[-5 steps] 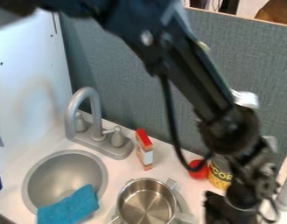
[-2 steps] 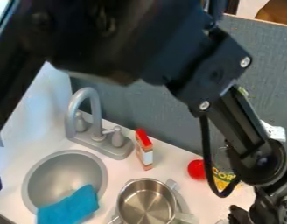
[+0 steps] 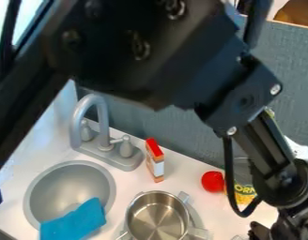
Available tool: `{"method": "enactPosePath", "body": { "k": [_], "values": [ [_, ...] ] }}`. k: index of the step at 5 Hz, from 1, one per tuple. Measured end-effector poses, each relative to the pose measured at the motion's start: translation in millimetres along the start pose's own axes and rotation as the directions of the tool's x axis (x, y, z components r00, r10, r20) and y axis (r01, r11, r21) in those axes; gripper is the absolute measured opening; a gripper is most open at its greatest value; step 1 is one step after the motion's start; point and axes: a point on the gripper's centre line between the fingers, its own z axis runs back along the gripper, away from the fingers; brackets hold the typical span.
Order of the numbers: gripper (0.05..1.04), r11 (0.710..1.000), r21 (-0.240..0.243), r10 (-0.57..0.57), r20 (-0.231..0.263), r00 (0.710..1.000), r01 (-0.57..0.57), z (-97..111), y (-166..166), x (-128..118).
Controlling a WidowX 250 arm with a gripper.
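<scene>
Swinging the black arm (image 3: 150,51) left could get the yellow can (image 3: 245,190), far right on the tabletop (image 3: 187,174), knocked over by that low-looped cable (image 3: 229,164), tbh. Whether the gripper (image 3: 271,232) is open or closed can't be told, though.

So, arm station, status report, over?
Gripper at view's lower right. Steel pot upright, in plain view. Arm partly hiding yellow-labelled can.

The robot arm (image 3: 150,51) is black all over — broad, blocky housings dotted with silvery round screws (image 3: 232,131), a narrower ridged link (image 3: 264,140), a rounded joint (image 3: 283,183) near its lower end, and a loose black cable (image 3: 230,173) — bowed in a smooth loop.
</scene>
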Motion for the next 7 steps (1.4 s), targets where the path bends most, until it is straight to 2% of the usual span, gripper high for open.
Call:
{"method": "enactPosePath", "body": {
  "k": [2,3,4,5,6,7],
  "values": [
    [0.459,1.0,0.01,0.015,0.076,0.997,-0.015,-1.8,-1.5,8.0],
    [0.325,0.999,0.012,0.037,0.09,0.995,-0.038,-2.0,-1.1,7.7],
    [0.321,0.998,0.022,0.051,0.109,0.993,-0.054,-1.2,-1.0,6.0],
    [0.321,0.998,0.008,0.066,0.108,0.992,-0.067,2.9,-0.4,-8.3],
    [0.321,0.996,-0.024,0.086,0.141,0.986,-0.083,12.7,-1.1,-22.0],
    [0.321,0.993,-0.077,0.106,0.214,0.971,-0.091,34.4,-3.2,-27.5]
  ]
}}
